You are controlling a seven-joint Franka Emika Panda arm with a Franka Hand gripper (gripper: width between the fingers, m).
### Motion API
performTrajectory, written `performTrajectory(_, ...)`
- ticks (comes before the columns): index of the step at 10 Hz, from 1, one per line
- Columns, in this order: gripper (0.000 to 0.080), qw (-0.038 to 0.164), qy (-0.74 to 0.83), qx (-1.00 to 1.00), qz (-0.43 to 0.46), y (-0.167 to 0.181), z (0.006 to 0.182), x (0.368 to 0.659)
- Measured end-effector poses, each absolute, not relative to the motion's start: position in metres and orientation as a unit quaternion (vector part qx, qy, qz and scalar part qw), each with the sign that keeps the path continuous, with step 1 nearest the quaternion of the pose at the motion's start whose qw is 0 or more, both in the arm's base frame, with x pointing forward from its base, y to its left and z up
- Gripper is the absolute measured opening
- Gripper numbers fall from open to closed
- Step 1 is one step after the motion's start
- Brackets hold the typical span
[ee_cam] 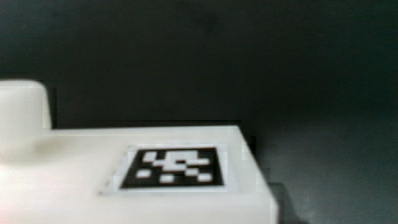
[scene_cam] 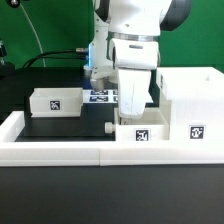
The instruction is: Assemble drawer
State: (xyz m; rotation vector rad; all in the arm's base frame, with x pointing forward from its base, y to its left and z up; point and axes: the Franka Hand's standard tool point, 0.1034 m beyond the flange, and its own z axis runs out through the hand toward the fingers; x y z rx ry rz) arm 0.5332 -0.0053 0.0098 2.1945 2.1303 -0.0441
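Note:
A small white drawer tray [scene_cam: 140, 132] with a square tag on its front stands at the front, against the low border wall [scene_cam: 60, 150]. My gripper [scene_cam: 134, 112] hangs right over this tray; its fingertips are hidden between the hand and the tray. In the wrist view the tray's tagged side [ee_cam: 178, 167] fills the lower part, with a raised white part [ee_cam: 18, 110] beside it and no fingers in view. The large hollow case [scene_cam: 190, 105] stands just to the exterior view's right of this tray. A second small tray [scene_cam: 55, 100] sits at the exterior view's left.
The marker board [scene_cam: 100, 96] lies flat behind the gripper on the black mat [scene_cam: 70, 125]. The white border wall runs along the front and up the left side. The arm's body stands over the middle of the table.

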Motion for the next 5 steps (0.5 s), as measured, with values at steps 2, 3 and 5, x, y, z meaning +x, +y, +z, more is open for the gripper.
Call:
performTrajectory(2,0.0044,0.041,0.696,0.717,-0.015,-0.0051,0.0097,0.533)
performTrajectory(3,0.0044,0.041,0.696,0.716,-0.015,-0.0051,0.0097,0.5332)
performTrajectory(5,0.0044,0.044,0.699,0.714,-0.019,-0.0047,0.0105,0.5344)
